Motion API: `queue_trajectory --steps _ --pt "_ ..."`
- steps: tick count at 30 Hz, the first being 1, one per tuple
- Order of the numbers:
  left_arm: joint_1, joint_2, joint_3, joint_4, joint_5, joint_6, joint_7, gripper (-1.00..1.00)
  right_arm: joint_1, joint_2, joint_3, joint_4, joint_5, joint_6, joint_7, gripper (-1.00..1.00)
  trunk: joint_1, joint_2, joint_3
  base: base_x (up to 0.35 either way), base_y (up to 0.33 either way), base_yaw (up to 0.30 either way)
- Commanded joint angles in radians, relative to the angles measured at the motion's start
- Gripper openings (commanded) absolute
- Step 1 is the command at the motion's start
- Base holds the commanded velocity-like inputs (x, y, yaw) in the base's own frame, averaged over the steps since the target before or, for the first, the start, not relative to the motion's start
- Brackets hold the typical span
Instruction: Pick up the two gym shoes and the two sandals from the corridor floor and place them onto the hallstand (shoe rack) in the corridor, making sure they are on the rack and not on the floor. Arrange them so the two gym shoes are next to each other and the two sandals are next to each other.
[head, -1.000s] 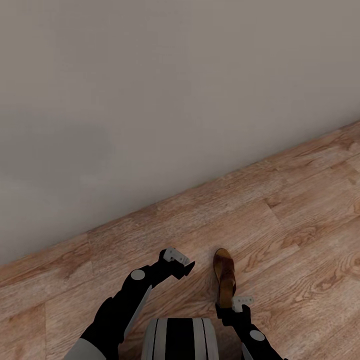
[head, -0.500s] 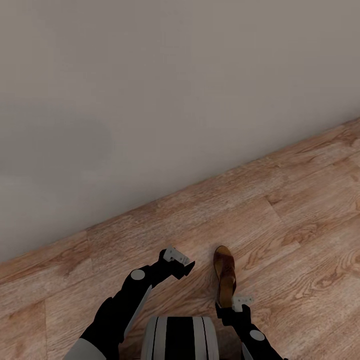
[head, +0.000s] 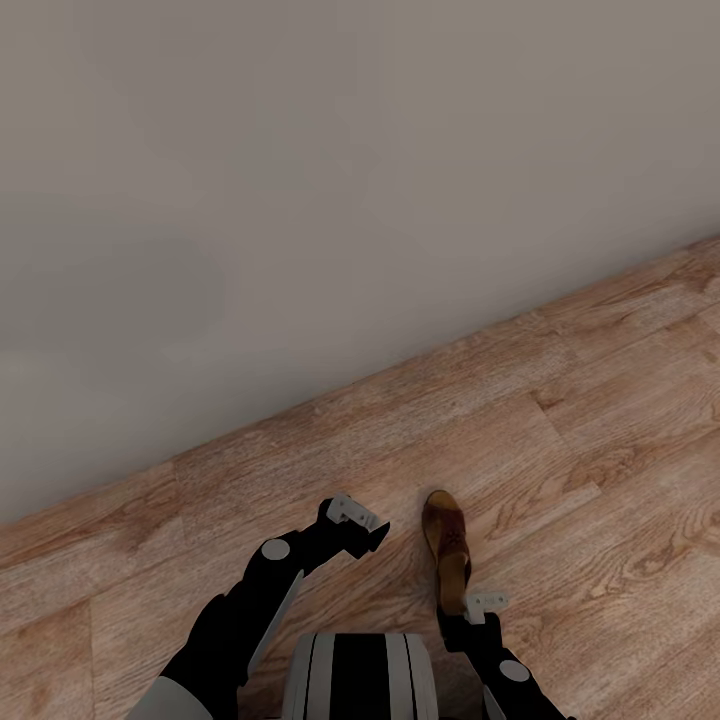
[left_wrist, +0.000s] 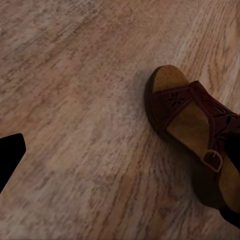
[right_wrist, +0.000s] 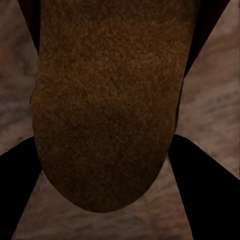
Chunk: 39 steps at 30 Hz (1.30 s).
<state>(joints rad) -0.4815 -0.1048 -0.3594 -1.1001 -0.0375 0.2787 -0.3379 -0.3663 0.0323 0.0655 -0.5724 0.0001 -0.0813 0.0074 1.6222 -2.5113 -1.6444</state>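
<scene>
Nearest the robot's trunk, the right gripper (head: 472, 607) sits at the heel end of one brown sandal (head: 447, 545), and in the right wrist view its two dark fingers (right_wrist: 200, 185) flank the tan heel of the insole (right_wrist: 107, 107) on either side, closed onto the sandal's edges as far as can be judged. The sandal points away from the robot with its toe toward the wall, and it appears to be carried just above the corridor floor (head: 600, 480) rather than lying flat on it, though the height cannot be told for sure. To the left, the left gripper (head: 362, 524) hangs free beside the sandal with nothing between its fingers; whether they are spread or together cannot be made out. Its wrist camera looks across at the sandal's perforated strap and small buckle (left_wrist: 214, 160). Farther off, the wood planks run up to a plain grey wall (head: 300, 200). The step in hand looks like transport of a picked-up sandal. The next move calls for turning the base to find the shoe rack, then keeping the grip steady until the sandal is over a shelf.
</scene>
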Motion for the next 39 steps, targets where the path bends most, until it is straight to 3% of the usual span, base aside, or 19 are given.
queue_trajectory --steps 1,20,39 --pt "0.0 0.0 0.001 -0.001 -0.004 0.005 -0.004 1.0 0.0 0.0 0.0 0.0 -0.002 -0.003 0.001 -1.0 0.0 0.0 0.0 0.0 0.0 0.0" --pt "0.0 0.0 0.002 -0.002 -0.004 0.005 -0.004 1.0 0.0 0.0 0.0 -0.003 -0.002 -0.003 0.0 -1.0 0.0 0.0 0.0 0.0 0.0 0.0" --pt "0.0 0.0 0.002 -0.002 -0.004 0.006 -0.004 1.0 0.0 -0.001 0.0 -0.004 -0.002 -0.003 0.0 -1.0 -0.009 0.004 0.073 0.0 0.0 0.0"
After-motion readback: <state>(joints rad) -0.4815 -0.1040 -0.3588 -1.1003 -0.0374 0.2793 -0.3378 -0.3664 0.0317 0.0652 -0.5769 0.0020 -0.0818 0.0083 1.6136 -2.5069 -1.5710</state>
